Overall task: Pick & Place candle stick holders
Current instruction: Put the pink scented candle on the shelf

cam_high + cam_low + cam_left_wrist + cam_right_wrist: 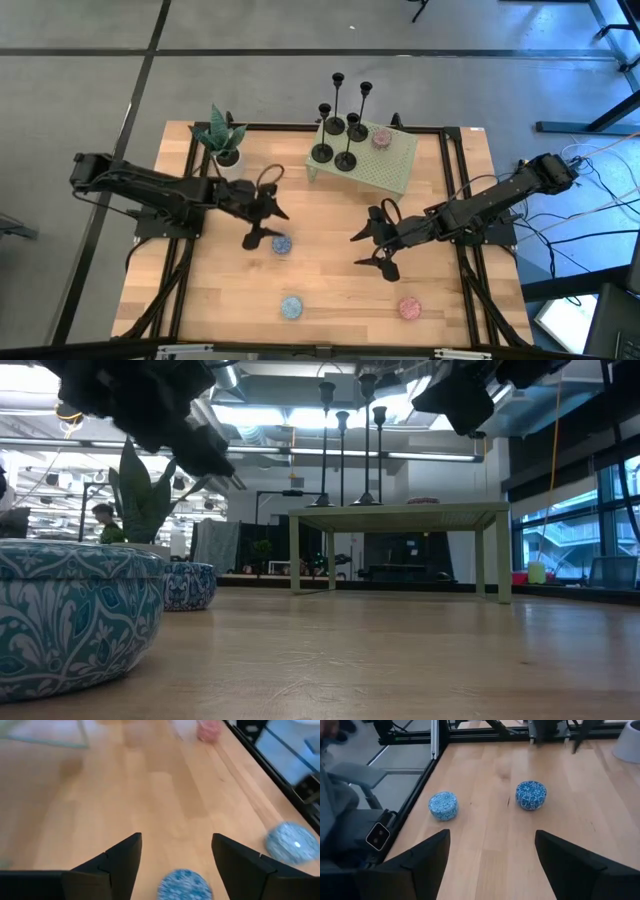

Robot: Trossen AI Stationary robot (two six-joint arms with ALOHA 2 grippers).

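Four black candle stick holders (345, 140) of differing heights stand by their round bases on a small light-green stand (385, 172) at the table's far middle; in the low view they (343, 455) rise from its top. My left gripper (268, 226) hangs open in the air at centre left, and a blue patterned tin (185, 885) on the table shows below, between its fingers, untouched. My right gripper (368, 252) hangs open at centre right, pointing toward the table's left, with nothing between its fingers (492, 845).
A potted plant (222, 135) stands at the far left. A pink tin (382, 137) shares the green stand. On the table lie a second blue tin (291, 306) and a pink tin (410, 308) near the front edge. Bare wood lies between the two grippers.
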